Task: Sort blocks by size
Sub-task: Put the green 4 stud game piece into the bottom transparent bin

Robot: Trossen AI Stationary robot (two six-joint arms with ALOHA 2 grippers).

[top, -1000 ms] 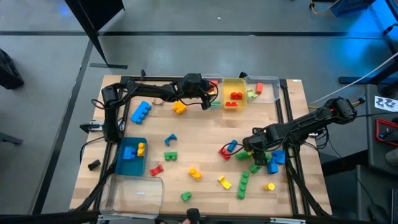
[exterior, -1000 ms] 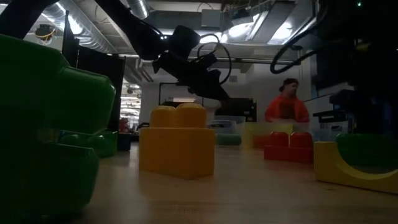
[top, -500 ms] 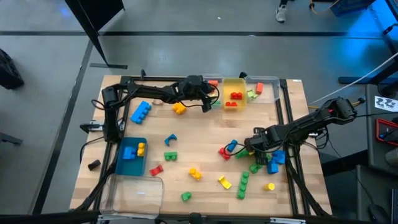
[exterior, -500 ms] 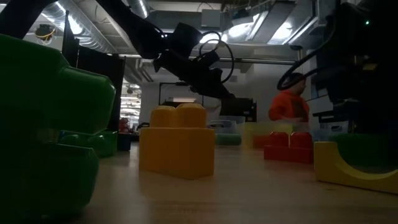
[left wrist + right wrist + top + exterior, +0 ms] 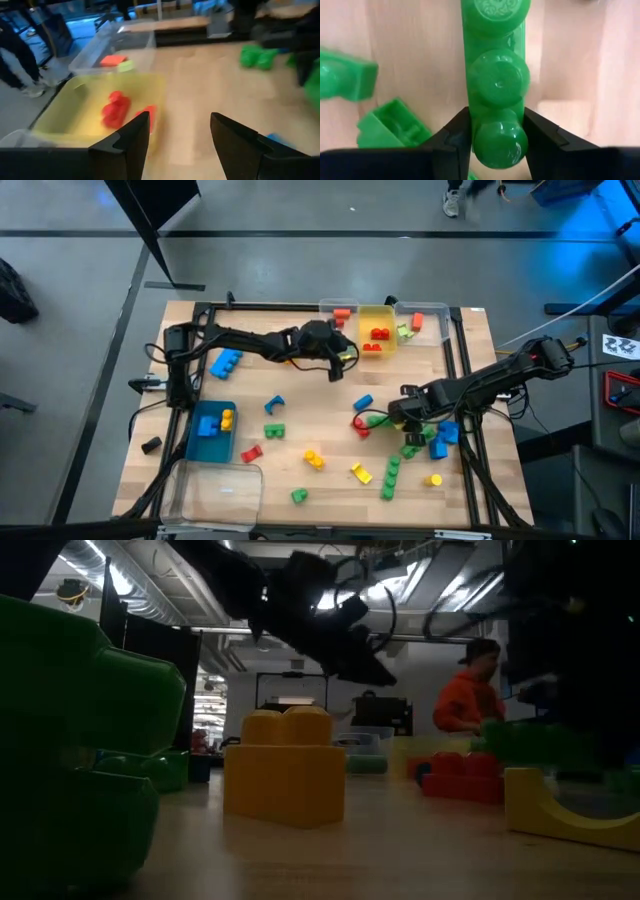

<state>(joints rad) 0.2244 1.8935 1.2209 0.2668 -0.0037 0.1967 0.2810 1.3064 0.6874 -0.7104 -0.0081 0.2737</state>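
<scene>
While the right gripper [image 5: 497, 131] pinches a long green block [image 5: 496, 75] at the table's 4 o'clock | left gripper [image 5: 178, 131] hangs open, empty, beside the yellow bin [image 5: 75, 107] around 12

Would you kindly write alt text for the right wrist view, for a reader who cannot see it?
The right gripper has its dark jaws closed on one end of a long green studded block, which runs away from the camera over the wooden table. Two smaller green blocks lie on the wood beside it.
</scene>
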